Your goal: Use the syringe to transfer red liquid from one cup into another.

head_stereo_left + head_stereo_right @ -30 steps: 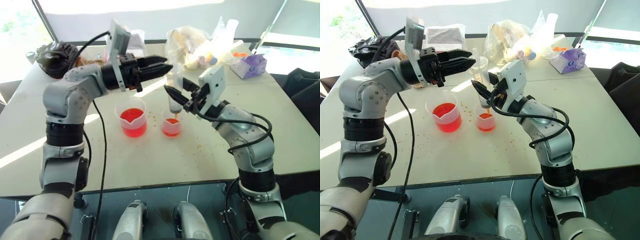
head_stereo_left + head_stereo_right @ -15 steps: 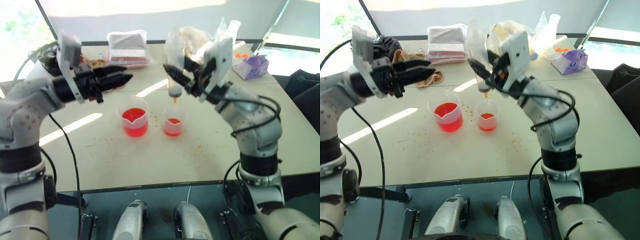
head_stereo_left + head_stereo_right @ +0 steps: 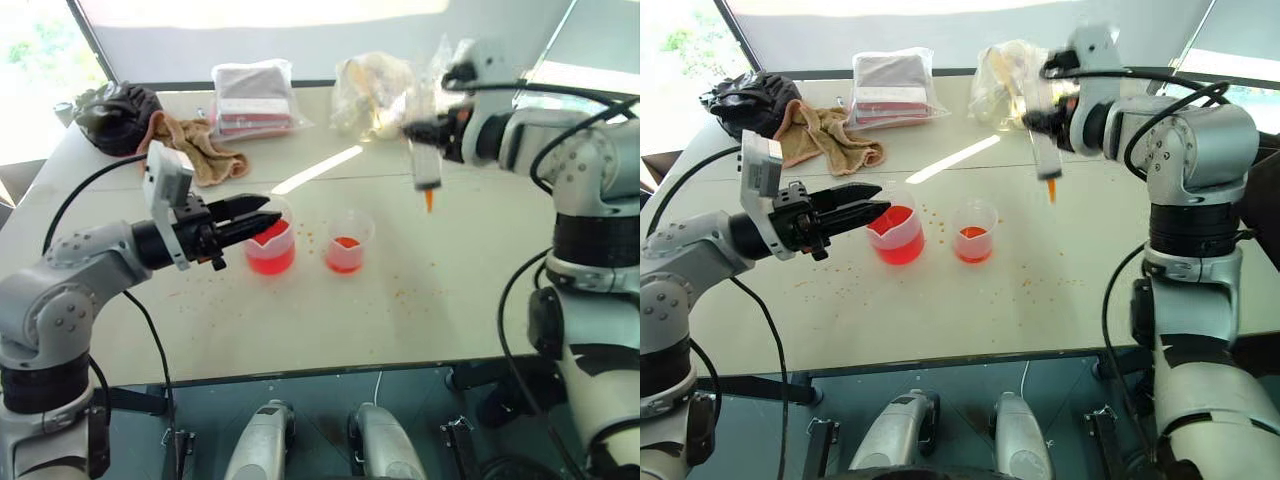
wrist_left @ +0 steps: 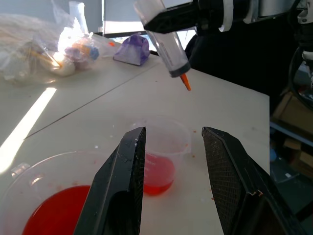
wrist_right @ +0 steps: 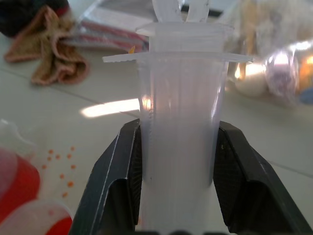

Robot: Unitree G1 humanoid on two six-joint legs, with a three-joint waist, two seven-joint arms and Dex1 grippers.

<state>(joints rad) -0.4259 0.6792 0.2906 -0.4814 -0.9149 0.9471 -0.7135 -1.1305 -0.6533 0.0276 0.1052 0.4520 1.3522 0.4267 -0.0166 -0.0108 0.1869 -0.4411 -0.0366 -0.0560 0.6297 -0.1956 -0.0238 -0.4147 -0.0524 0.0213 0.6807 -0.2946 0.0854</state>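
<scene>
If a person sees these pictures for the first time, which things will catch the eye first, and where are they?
The two clear cups of red liquid at the table's middle stand out first: the wider beaker and, beside it, the smaller cup. Next is the syringe, held above the table with its orange tip down by the right gripper, off to the right of the cups. The left gripper hangs open at the beaker.

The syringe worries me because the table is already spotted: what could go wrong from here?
1. The syringe, clamped in the right claw, hangs tip-down over bare table, off to the side of the smaller cup; any leftover red liquid could drip there and add to the orange specks.
2. The left claw, open, sits right at the beaker rim; a small move might knock it and spill.
</scene>
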